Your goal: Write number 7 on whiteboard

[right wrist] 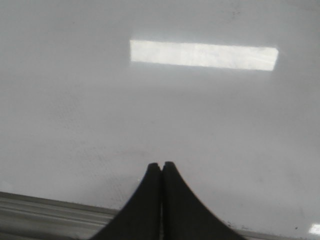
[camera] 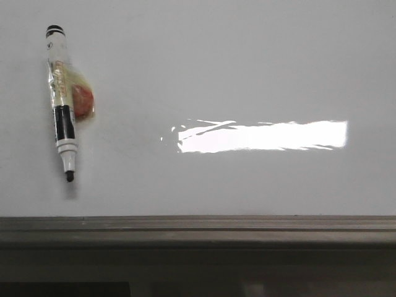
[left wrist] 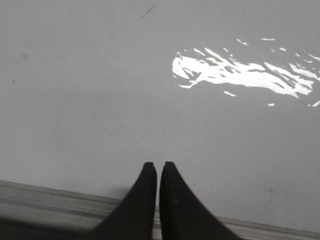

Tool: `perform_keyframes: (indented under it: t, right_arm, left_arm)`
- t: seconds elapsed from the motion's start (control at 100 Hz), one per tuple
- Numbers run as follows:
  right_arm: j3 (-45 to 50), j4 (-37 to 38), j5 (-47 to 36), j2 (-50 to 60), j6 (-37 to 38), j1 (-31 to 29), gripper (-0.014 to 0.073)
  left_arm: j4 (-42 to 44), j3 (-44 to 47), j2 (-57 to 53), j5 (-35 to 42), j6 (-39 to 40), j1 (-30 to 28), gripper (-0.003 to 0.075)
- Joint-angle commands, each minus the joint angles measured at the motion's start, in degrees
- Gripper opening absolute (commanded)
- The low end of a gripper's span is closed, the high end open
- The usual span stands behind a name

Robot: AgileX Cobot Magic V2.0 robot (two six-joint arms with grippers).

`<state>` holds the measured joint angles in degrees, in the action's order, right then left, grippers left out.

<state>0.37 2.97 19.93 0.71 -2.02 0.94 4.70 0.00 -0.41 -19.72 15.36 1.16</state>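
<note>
Filling nearly the whole front view, the whiteboard (camera: 247,68) lies flat and glossy, a bright bar of glare (camera: 263,136) across its middle and a grey-brown ledge (camera: 198,226) along its near edge. No drawn 7 shows on it in any view. No container is in sight; the only loose thing is a black-and-white marker pen (camera: 62,102) at the board's left side, cap off, tip pointing toward the ledge, with a yellowish, red-spotted scrap (camera: 80,99) touching its barrel. Only the front view shows the pen (neither wrist camera catches it). The left wrist view shows the left gripper (left wrist: 156,167) over bare board near the ledge, jaws clenched with a hairline slit between them, grasping nothing. The right gripper (right wrist: 161,166) hangs likewise, jaws pressed together.
</note>
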Motion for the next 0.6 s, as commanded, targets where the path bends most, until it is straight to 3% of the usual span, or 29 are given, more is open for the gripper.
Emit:
perform_keyframes:
  t: [0.0, 0.59]
  right_arm:
    - [1.12, 0.04, -1.92, 0.84, -0.17, -0.32, -0.0064]
    - [1.12, 0.04, -1.92, 0.84, -0.17, -0.32, -0.0064]
  left_arm:
    - [0.4, 1.41, -1.62, 2.67, 0.37, 0.04, -0.002]
    - [0.91, 1.41, -1.62, 2.78, 0.37, 0.04, -0.002]
